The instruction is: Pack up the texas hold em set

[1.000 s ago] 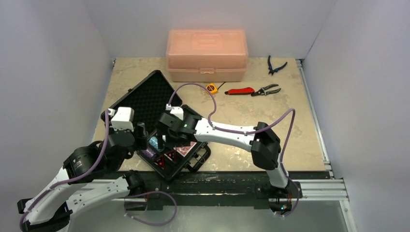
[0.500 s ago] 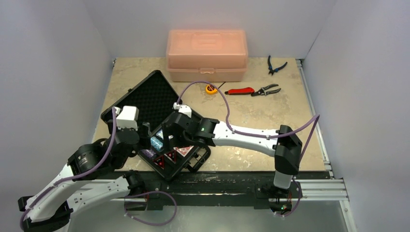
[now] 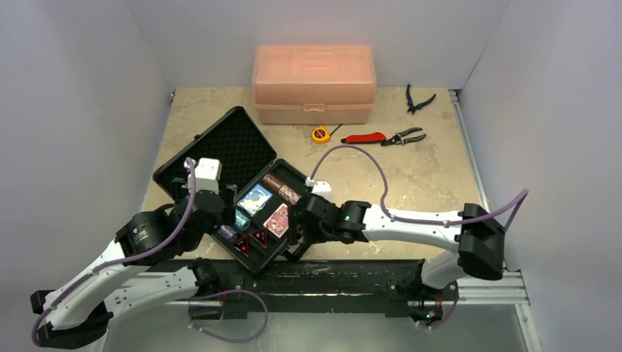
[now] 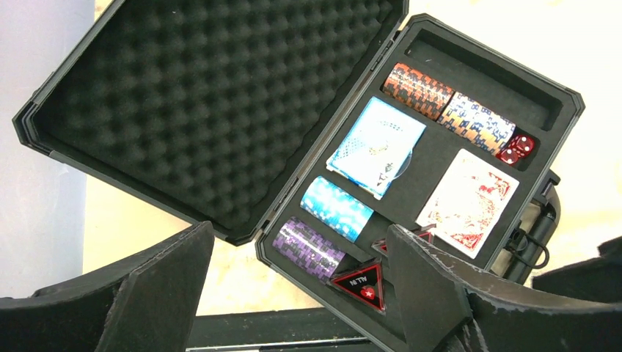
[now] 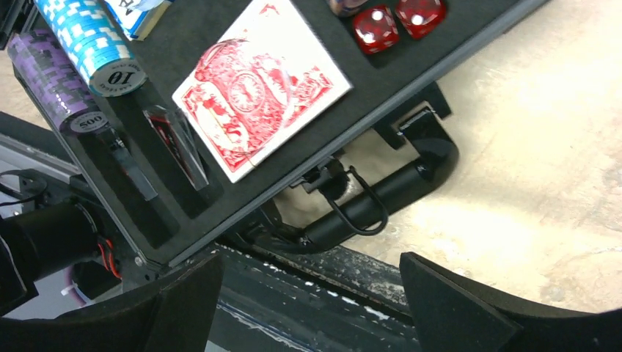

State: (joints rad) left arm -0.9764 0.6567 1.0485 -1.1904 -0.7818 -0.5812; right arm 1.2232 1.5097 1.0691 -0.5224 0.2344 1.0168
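Note:
The black case lies open on the table, with its foam-lined lid (image 3: 220,150) at the left and its tray (image 3: 290,183) at the right. In the left wrist view the tray holds two chip stacks (image 4: 418,88), red dice (image 4: 517,147), a blue deck (image 4: 378,147), a red deck (image 4: 469,202), blue chips (image 4: 336,207), purple chips (image 4: 308,248) and a black-red triangle (image 4: 359,282). My left gripper (image 4: 293,312) is open and empty above the case's near left corner. My right gripper (image 5: 308,315) is open and empty, low by the case handle (image 5: 389,191) at the near right corner (image 3: 297,231).
A translucent orange box (image 3: 314,82) stands at the back. A yellow tape measure (image 3: 320,134), a red-handled tool (image 3: 364,138), pliers (image 3: 405,136) and blue-handled pliers (image 3: 418,99) lie behind and to the right of the case. A black rail (image 3: 330,275) runs along the table's near edge.
My right gripper has drawn back from over the tray to its near right corner, uncovering the decks and chips. My left gripper has shifted slightly right and forward.

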